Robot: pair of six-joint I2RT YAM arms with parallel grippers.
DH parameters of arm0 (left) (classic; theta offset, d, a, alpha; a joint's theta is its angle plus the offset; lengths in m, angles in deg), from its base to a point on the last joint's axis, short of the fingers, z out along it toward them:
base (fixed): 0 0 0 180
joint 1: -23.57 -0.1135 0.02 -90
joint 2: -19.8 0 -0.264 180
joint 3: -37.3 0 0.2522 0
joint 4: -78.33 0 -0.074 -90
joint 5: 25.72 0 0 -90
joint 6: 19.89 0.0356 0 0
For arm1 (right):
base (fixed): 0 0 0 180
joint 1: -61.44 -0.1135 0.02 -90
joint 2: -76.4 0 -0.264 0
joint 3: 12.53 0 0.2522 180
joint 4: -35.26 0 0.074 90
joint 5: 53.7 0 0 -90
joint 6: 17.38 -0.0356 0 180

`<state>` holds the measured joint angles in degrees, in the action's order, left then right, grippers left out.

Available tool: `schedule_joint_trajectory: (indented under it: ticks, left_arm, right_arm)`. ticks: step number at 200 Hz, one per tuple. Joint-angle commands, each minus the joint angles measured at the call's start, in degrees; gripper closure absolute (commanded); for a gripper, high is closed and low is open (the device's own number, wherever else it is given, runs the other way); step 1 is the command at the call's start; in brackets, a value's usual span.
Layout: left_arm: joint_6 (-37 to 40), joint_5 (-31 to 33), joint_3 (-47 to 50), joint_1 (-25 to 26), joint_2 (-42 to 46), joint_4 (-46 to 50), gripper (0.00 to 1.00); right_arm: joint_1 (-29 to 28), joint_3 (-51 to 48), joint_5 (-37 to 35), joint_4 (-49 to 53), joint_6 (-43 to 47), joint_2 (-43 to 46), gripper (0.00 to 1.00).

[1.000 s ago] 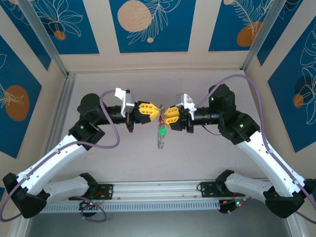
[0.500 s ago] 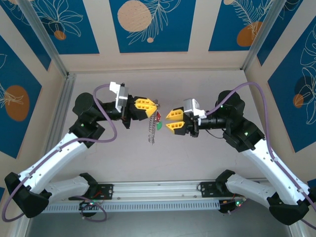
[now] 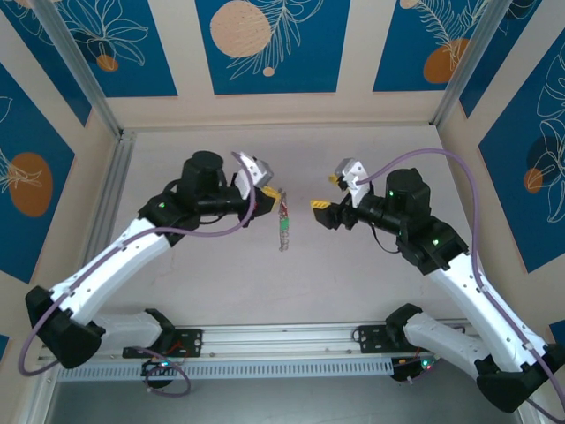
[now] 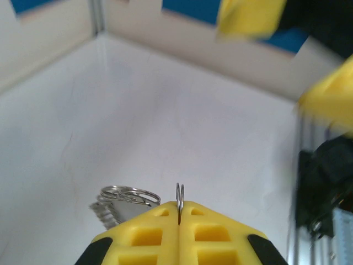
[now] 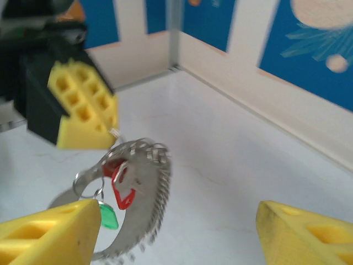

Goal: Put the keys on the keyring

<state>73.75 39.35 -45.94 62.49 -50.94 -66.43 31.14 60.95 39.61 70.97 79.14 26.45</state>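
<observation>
The left hand point(image 3: 272, 196) is clamped tight, its yellow fingers point(image 4: 160, 234) pressed flat together on a thin wire loop of the keyring point(image 3: 283, 228), which pokes up out of the seam between them in the left wrist view; just left of those fingertips, more silvery coils and beaded chain bunch together. From above, the keyring hangs limp as a short chain below that hand, over the middle of the bench point(image 3: 203, 283), a little nearer the far edge than the near one; whether its lower end touches the bench I cannot tell. The red key point(image 5: 122, 185) and the green key point(image 5: 108, 217) hang at the loop, red above green. The right hand point(image 3: 327, 193) sits near the keyring on its right, apart from it, its jaws spread wide with nothing in them; its wrist view has the keyring beyond and between its two yellow fingertips point(image 5: 55, 234)
</observation>
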Motion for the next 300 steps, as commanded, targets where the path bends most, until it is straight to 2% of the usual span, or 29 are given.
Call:
schedule_joint_trajectory:
  ticks: [1,29,58,74,132,181,194,216,241,267,287,300]
  left_arm:
    - [4.99,6.04,0.1,0.64,-1.78,6.78,1.0]
    - [6.55,8.87,-0.38,2.78,-7.27,7.31,1.0]
    - [4.7,7.54,-1.18,5.46,-14.26,2.4,1.0]
    - [3.25,6.79,-2.28,6.51,-18.56,-0.62,1.0]
    - [0.49,5.55,-7.48,8.87,-33.63,-8.03,1.0]
    - [-4.0,3.46,-9.98,10.78,-42.26,-11.28,1.0]
    - [-4.94,3.36,-10.32,11.42,-43.43,-11.93,0.95]
    - [-7.0,2.14,-10.42,11.6,-43.56,-13.0,0.83]
    - [-7.26,0.48,-10.82,11.62,-40.53,-9.71,0.7]
    - [-6.86,0.63,-7.04,11.45,-32.42,-6.29,0.62]
    - [-5.41,3.85,-3.65,10.84,-25.74,-0.27,0.58]
    - [-4.37,6.02,-1.2,10.57,-21.76,3.62,0.56]
  right_arm:
    - [3.91,-0.98,-6.35,0.64,-4.27,2.49,0.21]
    - [11.02,-2.7,-6.04,0.18,-8.5,4.05,0.2]
    - [18.89,-4.76,-1.1,-0.94,-13.19,5.69,0.19]
    - [21.29,-5.31,0.84,-1.2,-14.71,5.92,0.19]
    - [23.4,-5.92,1.24,-2.08,-15.38,6.01,0.18]
    - [24.0,-6.1,1.77,-2.51,-15.88,5.93,0.18]
    - [24.06,-5.94,1.78,-2.41,-16.19,5.54,0.17]
    - [24.16,-5.24,2.44,-1.34,-16.62,4.8,0.17]
    - [24.16,-5.63,2.93,-0.15,-17.41,4.69,0.17]
    - [24.24,-7.02,2.49,1.01,-17.94,4.74,0.16]
    - [24.24,-8.48,3.15,0.81,-18.81,4.61,0.15]
    - [24.3,-9.51,3.87,0.56,-19.89,4.52,0.11]
